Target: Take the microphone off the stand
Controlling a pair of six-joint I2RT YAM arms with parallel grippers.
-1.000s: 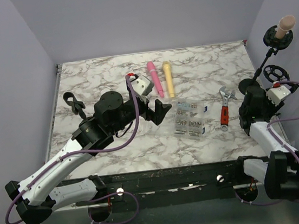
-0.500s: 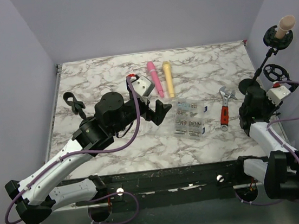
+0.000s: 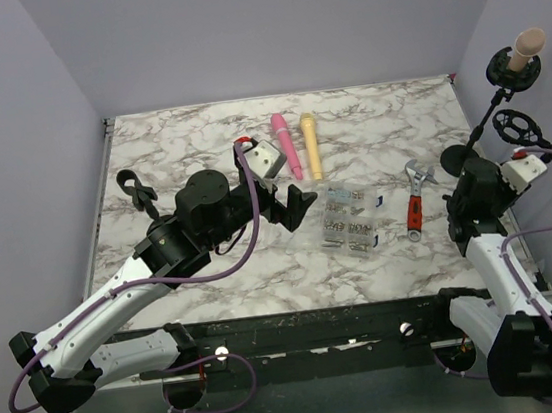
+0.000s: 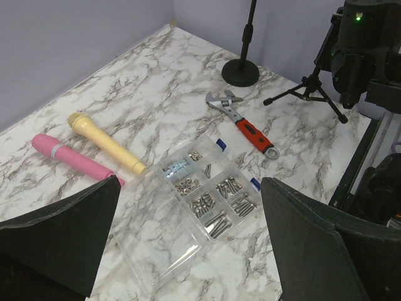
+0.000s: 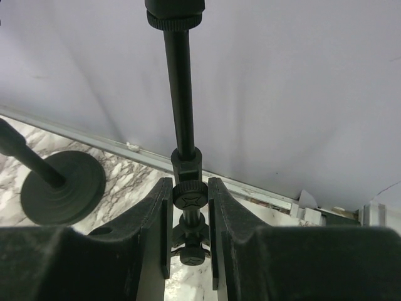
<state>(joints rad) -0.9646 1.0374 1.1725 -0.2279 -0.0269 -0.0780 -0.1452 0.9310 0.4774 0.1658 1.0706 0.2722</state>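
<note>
A beige microphone sits in the clip of a round-base stand at the far right, high above the table. Beside it is a tripod stand topped by an empty ring mount. My right gripper is shut on the tripod stand's pole at a knurled knob, with the jaws pressed on both sides of it. The microphone is out of the right wrist view. My left gripper is open and empty above the table's middle.
A pink microphone and a yellow one lie at the back centre. A clear box of screws lies under the left gripper. A red-handled wrench lies right of the box. A black clip is at the left edge.
My right wrist has risen a little, and the ring mount on the tripod stand moved up and right with it. The left arm has not moved.
</note>
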